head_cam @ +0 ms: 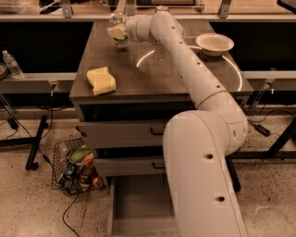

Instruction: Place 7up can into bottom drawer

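The 7up can stands at the far left back of the tabletop, with only its silver top and a little of its body showing. My gripper is right at the can, covering most of it, at the end of my arm stretched across the table. I cannot tell whether it is touching the can. The bottom drawer is pulled open at floor level below the table, and its plain grey inside holds nothing. My arm's large white body hides the drawer's right part.
A yellow sponge lies near the table's front left. A white bowl sits at the back right. A brown-gold can stands at the back edge. A wire basket of packets stands on the floor left of the drawers. The two upper drawers are closed.
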Tool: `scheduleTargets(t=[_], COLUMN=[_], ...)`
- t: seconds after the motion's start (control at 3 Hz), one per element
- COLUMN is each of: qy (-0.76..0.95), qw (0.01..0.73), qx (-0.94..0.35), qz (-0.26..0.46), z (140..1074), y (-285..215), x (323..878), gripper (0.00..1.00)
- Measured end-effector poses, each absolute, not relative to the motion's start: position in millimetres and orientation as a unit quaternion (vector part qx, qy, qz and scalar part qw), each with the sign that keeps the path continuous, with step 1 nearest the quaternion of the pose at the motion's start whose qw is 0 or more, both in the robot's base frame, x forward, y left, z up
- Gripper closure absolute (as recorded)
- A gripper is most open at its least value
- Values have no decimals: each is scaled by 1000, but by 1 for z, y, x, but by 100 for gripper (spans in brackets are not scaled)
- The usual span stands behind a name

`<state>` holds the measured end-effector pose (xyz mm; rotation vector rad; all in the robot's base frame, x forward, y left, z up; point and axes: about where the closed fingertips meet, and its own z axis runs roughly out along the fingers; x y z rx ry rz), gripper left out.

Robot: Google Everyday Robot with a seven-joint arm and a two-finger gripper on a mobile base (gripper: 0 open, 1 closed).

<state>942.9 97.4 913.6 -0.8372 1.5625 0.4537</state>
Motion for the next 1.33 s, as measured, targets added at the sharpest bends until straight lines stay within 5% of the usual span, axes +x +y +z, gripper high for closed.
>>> scheduleTargets(t=[0.33, 1.33], qy=[657, 620], qw=[593, 617], qx=[-398, -370], qz=[242, 312], z=[927, 996], y=[84, -8], x=[895, 697], gripper=[100, 100])
